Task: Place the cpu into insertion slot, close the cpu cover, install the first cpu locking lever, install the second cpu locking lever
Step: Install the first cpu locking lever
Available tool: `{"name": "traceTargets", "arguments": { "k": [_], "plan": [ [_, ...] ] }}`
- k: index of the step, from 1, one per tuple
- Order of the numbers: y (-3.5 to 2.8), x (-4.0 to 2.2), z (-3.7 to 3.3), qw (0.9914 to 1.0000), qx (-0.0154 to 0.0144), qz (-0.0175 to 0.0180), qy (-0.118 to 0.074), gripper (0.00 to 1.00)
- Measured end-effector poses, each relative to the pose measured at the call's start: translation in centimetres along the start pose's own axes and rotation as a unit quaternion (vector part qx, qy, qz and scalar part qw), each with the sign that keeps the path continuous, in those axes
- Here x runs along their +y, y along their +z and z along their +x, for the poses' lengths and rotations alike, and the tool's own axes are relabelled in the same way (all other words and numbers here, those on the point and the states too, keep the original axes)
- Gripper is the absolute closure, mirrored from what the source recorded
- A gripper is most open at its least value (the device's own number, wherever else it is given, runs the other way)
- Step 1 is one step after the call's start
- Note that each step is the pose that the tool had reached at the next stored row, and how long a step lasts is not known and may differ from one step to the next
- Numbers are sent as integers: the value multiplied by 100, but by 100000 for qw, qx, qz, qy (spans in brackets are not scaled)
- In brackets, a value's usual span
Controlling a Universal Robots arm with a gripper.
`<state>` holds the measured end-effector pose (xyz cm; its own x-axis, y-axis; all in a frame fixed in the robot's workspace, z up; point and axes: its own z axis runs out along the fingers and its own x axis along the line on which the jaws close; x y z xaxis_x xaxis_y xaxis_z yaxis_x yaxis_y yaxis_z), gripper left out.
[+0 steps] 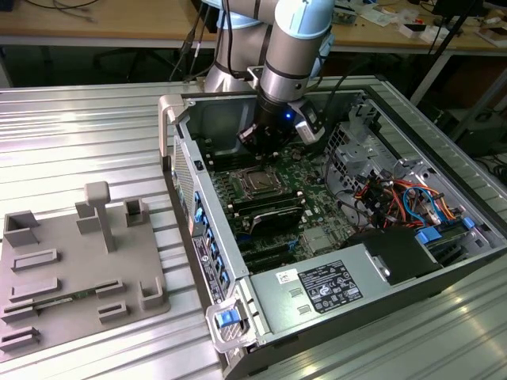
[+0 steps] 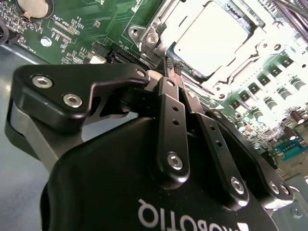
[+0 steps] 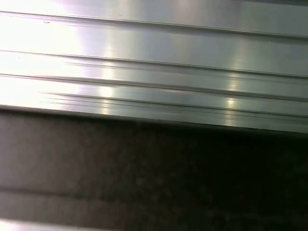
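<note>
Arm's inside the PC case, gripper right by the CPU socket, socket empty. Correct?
Not empty. The second wrist view shows the silver chip sitting in the socket. The rest holds: the gripper is inside the case, right by the socket's edge.

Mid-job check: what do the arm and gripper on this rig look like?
The arm is built of silver-grey tube sections with pale blue joint caps, and a small blue light glows at its wrist. The gripper is matte black, with a rounded body bearing white lettering, flat bar-shaped linkages and silver screw heads at the pivots. In the exterior view, dark cables hang beside the arm's base.
</note>
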<state>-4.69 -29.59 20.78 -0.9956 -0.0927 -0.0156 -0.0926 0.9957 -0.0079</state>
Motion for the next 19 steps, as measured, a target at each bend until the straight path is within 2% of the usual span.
{"name": "traceTargets", "arguments": {
  "k": [4,9,13,19],
  "plan": [
    [-9,2,0,100000,-3,-63,-3,89],
    [-90,2,5,100000,-26,-170,5,89],
    [-174,4,33,99999,-43,-387,2,89],
    [-185,13,126,99998,-66,-639,11,89]
  ]
}}
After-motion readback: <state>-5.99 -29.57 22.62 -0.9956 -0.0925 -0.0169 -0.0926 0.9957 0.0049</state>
